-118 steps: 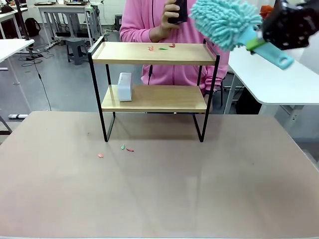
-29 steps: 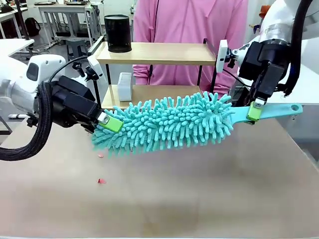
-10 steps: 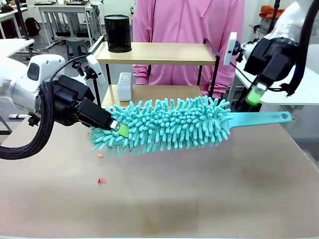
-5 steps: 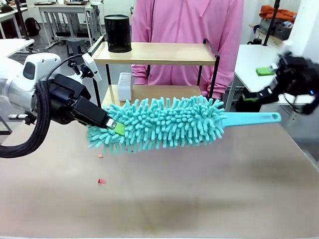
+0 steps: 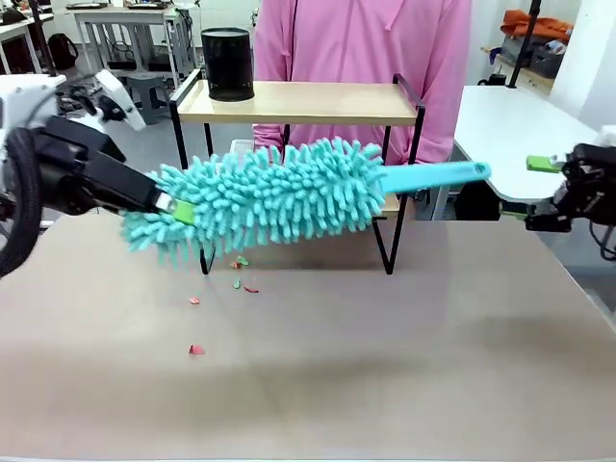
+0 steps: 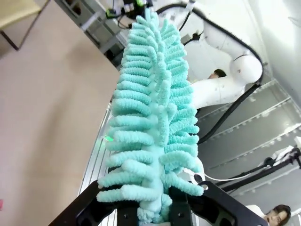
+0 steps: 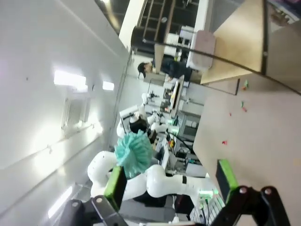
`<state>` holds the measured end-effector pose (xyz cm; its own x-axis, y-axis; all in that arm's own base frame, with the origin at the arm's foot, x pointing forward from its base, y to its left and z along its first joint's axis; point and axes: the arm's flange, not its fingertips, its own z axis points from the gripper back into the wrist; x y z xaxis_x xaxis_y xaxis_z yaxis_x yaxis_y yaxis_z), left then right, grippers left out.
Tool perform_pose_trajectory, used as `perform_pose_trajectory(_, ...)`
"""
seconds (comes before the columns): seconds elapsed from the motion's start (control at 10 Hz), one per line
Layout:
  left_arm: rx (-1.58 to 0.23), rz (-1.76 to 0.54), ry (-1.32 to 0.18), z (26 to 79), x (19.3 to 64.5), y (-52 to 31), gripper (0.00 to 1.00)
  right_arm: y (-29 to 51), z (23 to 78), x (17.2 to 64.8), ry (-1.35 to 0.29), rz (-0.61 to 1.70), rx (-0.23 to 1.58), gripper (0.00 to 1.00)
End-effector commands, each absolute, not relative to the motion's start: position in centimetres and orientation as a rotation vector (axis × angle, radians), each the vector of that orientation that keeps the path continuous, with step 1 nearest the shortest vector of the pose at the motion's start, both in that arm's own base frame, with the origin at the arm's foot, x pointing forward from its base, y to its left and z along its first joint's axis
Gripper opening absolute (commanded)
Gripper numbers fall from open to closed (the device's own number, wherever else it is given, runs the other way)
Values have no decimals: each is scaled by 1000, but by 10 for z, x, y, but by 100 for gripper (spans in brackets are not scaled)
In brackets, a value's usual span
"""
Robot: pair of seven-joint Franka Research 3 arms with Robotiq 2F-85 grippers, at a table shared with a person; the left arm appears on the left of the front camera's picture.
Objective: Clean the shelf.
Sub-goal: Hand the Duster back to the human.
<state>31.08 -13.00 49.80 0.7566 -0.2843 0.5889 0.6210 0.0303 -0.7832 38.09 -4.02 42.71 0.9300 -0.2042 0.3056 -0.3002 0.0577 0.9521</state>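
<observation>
Near edge of the tabletop (image 5: pixel 318 385) is bare; a few small red and green scraps (image 5: pixel 195 349) lie further in, left of centre, more just in front of the shelf's left leg. Left end effector (image 5: pixel 178 210) comes in from the left, clenched on the tip end of a teal microfibre duster (image 5: pixel 260 200); left wrist view shows the fingers (image 6: pixel 178 214) pinching the duster (image 6: pixel 153 122) core at its base. Duster hangs in the air above the tabletop, roughly level, handle (image 5: pixel 433 175) pointing right and free. Right end effector (image 5: pixel 541 191) sits at the right edge, well apart from the handle, released, jaws wide with green pads (image 7: pixel 226 175) showing, nothing between them. Behind the duster: the shelf (image 5: pixel 308 101) at the far-centre of the tabletop, black cylindrical cup (image 5: pixel 227 64) on the top board's left end. Lower board mostly hidden by the duster. Person in a pink top (image 5: pixel 361 48) stands behind the shelf.
</observation>
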Motion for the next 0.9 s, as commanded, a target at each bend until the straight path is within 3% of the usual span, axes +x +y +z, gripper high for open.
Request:
perform_pose_trajectory(0.0,-1466,-723,-424,508,274,-99,0,-37,437,392,-370,123,1520,100)
perform_pose_trajectory(0.2,-1537,-695,-690,547,253,-31,0,-37,437,392,-370,123,1520,100)
perform_pose_trajectory(0.4,-1538,-368,-1016,558,246,42,0,-37,437,392,-370,123,1520,100)
perform_pose_trajectory(0.5,-1548,-216,-1105,547,247,66,0,-37,437,392,-370,123,1520,100)
perform_pose_trajectory(0.6,-1562,-67,-1151,535,256,86,0,-37,437,392,-370,123,1520,100)
perform_pose_trajectory(0.8,-1523,255,-1054,497,276,107,0,-37,437,392,-370,123,1520,100)
